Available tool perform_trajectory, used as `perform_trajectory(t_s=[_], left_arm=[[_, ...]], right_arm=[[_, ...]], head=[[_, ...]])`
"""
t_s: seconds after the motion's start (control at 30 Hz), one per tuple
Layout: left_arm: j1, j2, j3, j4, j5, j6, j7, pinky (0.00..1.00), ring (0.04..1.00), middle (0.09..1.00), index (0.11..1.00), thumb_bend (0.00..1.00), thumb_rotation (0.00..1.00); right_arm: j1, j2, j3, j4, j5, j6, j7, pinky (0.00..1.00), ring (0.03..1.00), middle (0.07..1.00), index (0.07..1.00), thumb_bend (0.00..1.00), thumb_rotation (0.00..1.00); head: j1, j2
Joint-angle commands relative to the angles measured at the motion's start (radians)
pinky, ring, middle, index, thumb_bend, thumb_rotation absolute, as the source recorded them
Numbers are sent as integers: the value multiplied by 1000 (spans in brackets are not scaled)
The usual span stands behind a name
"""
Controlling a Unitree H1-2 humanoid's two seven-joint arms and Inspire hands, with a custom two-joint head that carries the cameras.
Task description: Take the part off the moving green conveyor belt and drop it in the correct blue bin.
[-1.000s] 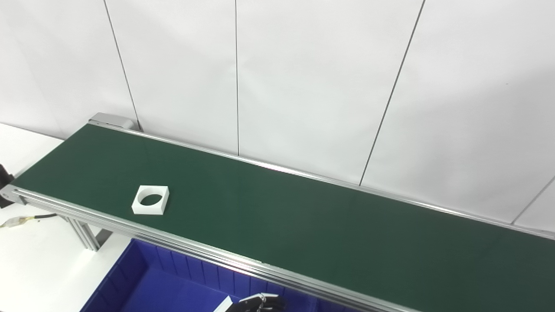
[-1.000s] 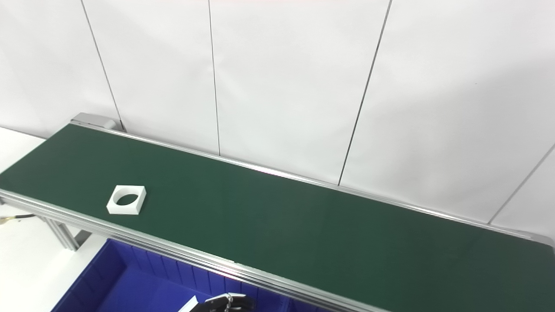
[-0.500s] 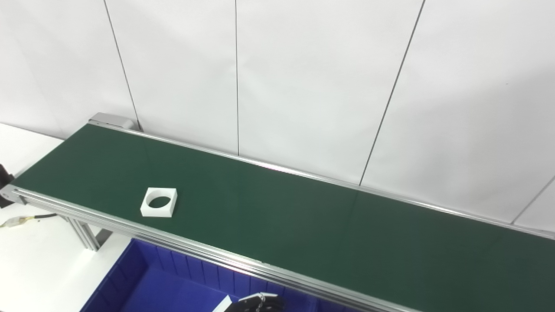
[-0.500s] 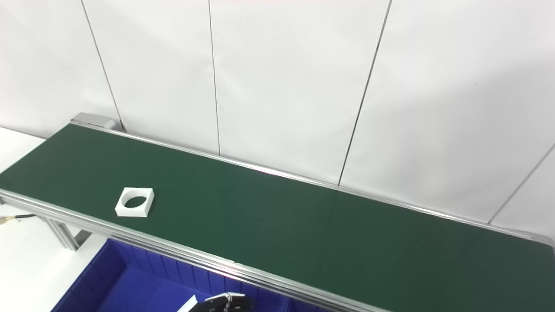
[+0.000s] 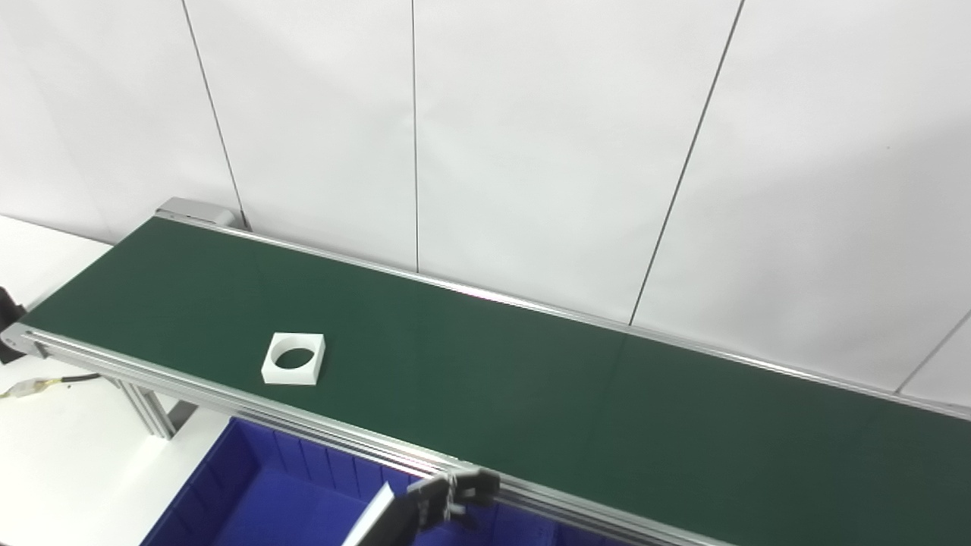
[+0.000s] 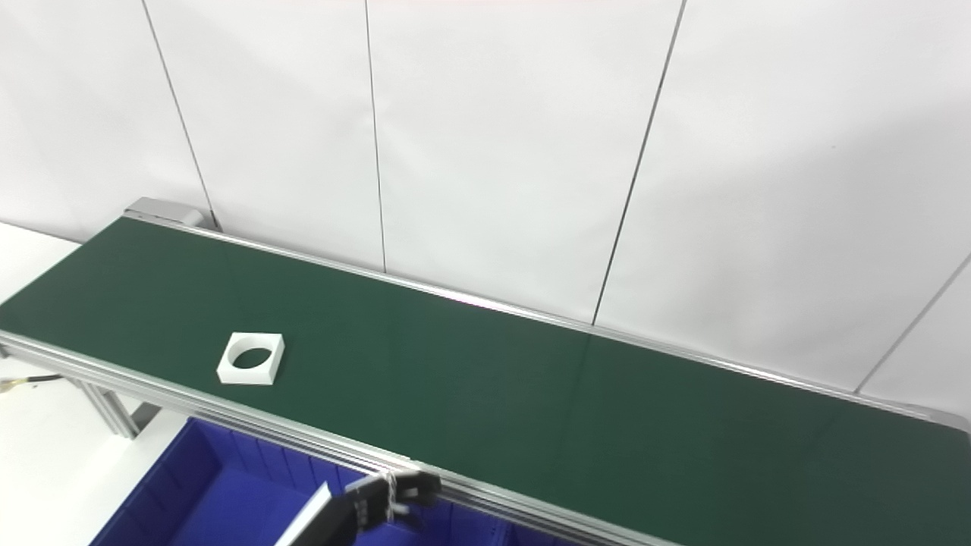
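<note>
A white square part with a round hole [image 5: 293, 359] lies flat on the green conveyor belt [image 5: 531, 394], near its front rail and towards the left end; it also shows in the right eye view [image 6: 251, 359]. My left hand [image 5: 447, 494] rises from the bottom edge, over the blue bin [image 5: 250, 485] and just in front of the belt's front rail. Its fingers are slightly bent and apart, and it holds nothing. It is well to the right of the part and apart from it. My right hand is out of view.
The belt's aluminium front rail [image 5: 227, 394] runs between the bin and the belt. A white wall stands close behind the belt. A white table with a cable [image 5: 45, 383] lies at the left, under the belt's end leg [image 5: 148, 413].
The part has ridden the belt to the right. My left hand has risen from the bottom edge up towards the belt's front rail, showing more of the hand.
</note>
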Motion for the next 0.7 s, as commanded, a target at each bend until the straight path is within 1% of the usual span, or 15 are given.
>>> perform_trajectory(t_s=[0.0, 0.1, 0.13, 0.17, 0.27, 0.3, 0.4, 0.63, 0.67], left_arm=[[-42, 7, 8, -47, 23, 0, 14, 627, 712, 756, 747, 946, 85], [-75, 17, 18, -71, 45, 24, 18, 613, 709, 762, 757, 953, 137], [-82, 19, 20, -77, 52, 30, 20, 613, 709, 762, 757, 953, 137], [-89, 21, 23, -85, 67, 38, 24, 610, 708, 764, 759, 953, 147], [-110, 25, 35, -109, 105, 54, 37, 646, 737, 775, 762, 949, 158], [-117, 28, 38, -111, 117, 52, 41, 650, 739, 777, 761, 944, 164], [-140, 45, 53, -108, 144, 46, 45, 659, 752, 795, 771, 914, 165], [-162, 77, 68, -112, 219, 89, 41, 682, 783, 837, 809, 870, 161], [-165, 84, 68, -111, 231, 94, 40, 693, 800, 855, 827, 849, 187]], right_arm=[[-16, -2, 0, 1, 4, -74, -6, 739, 834, 833, 893, 835, 0], [-21, 2, 0, 1, 5, -59, -5, 727, 825, 831, 896, 845, 0], [-22, 4, -1, -1, 5, -55, -5, 727, 825, 831, 896, 845, 0], [-24, 2, 1, -1, 4, -58, -4, 728, 825, 831, 897, 847, 0], [-30, -6, 8, -1, -7, -75, -2, 698, 815, 822, 890, 848, 0], [-32, -8, 9, 0, -9, -78, -2, 688, 812, 820, 887, 850, 0], [-36, -9, 11, 10, -13, -91, -4, 678, 795, 810, 878, 860, 0], [-48, -12, 12, 23, -1, -101, 6, 690, 804, 815, 878, 862, 0], [-50, -12, 10, 24, 4, -100, 9, 700, 810, 818, 879, 863, 0]], head=[[-8, 5], [-23, 13], [-26, 17], [-32, 22], [-35, 27], [-40, 34], [-44, 31], [-59, 42], [-59, 42]])
